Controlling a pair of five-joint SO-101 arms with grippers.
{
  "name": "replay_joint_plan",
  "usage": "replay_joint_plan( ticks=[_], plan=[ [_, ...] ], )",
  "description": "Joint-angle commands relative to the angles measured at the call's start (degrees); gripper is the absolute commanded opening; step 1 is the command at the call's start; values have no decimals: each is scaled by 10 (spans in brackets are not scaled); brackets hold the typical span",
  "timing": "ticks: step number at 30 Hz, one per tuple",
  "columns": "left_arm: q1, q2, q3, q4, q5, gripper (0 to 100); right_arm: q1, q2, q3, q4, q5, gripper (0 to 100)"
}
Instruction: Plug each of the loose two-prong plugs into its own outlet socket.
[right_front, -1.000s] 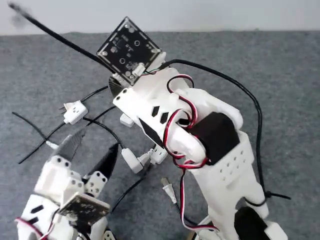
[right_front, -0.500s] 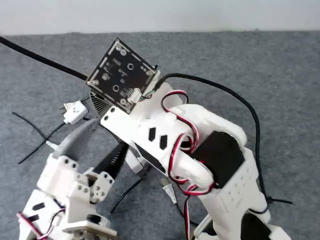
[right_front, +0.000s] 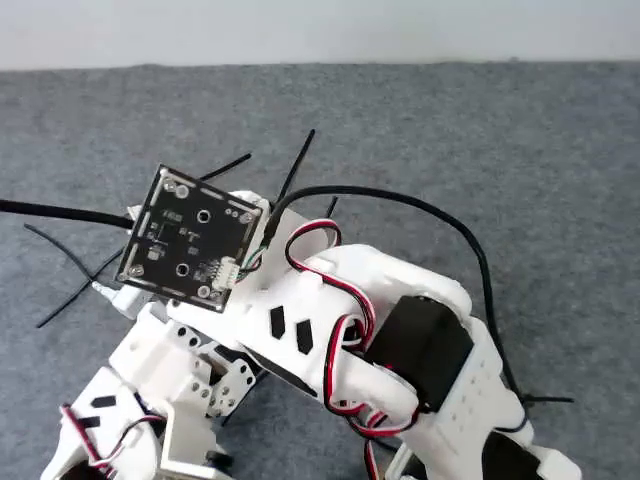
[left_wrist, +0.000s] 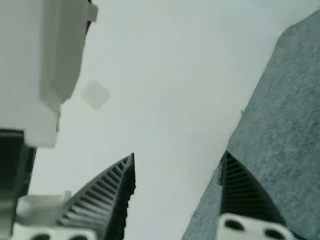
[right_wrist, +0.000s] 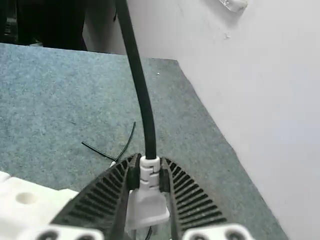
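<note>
Plainly, the right tool (right_wrist: 149, 160) is clenched on a white connector (right_wrist: 146, 200), its two ribbed black fingers (right_wrist: 107, 190) pressing on either side of the body just below the collar. The connector stands upright between them. Its face is hidden down between the fingers, so it cannot be told whether it is a plug or a socket. A thick black cable (right_wrist: 137, 75) rises straight out of the collar, past the fingertips and away from the tool. Beyond the fingertips, thin black wires (right_wrist: 100, 148) lie loose on the grey carpeted tabletop (right_wrist: 50, 90), and a white wall (right_wrist: 250, 100) stands along the tabletop's edge to one side of the tool. The left tool (left_wrist: 178, 155) is released: its ribbed fingers (left_wrist: 107, 200) stand well apart with nothing between them, and ahead of the tips are the wall and a strip of grey tabletop. A white part of an arm (left_wrist: 45, 65) sits close beside one finger. From above, the right arm (right_front: 400, 330) leans over the left arm (right_front: 150, 390). Its square black camera board (right_front: 190, 240) covers the spot where the tool works, and the thick cable (right_front: 60, 212) runs out from under the board across the tabletop (right_front: 480, 130). More thin wires (right_front: 70, 265) lie just beside the board.
</note>
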Motion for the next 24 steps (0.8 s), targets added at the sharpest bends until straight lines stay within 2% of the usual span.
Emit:
replay_joint_plan(
  ticks=[1,6,24],
  plan=[
    [0,-9,-4,-15,-26,257,-7,-21,-33,13,11,9],
    [-4,-9,-1,-15,-32,257,-7,-20,-63,36,11,9],
    [-120,-9,0,-37,-32,257,-7,-29,-108,125,-11,9]
  ],
)
